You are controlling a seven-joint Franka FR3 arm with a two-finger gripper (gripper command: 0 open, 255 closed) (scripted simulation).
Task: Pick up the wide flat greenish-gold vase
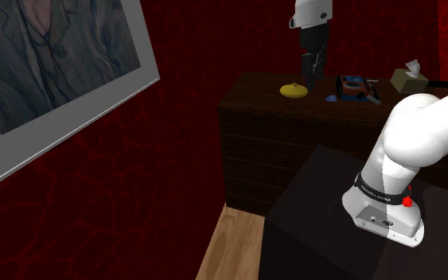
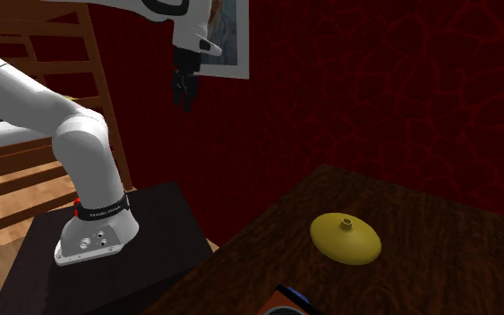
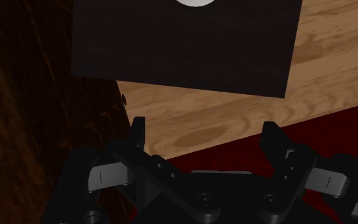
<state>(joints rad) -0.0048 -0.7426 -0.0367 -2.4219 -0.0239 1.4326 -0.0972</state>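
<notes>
The fingers stand spread wide, clasping nothing (well apart from the flat yellow vase).

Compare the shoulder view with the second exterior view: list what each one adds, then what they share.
Shoulder view adds: a tissue box on the dark wooden dresser, plus the dresser's front face. Second exterior view adds: a slatted wooden frame behind the arm. Shared: the flat yellow vase on the dresser top, the open gripper raised and well apart from the vase, the dark stand and the red walls.
</notes>
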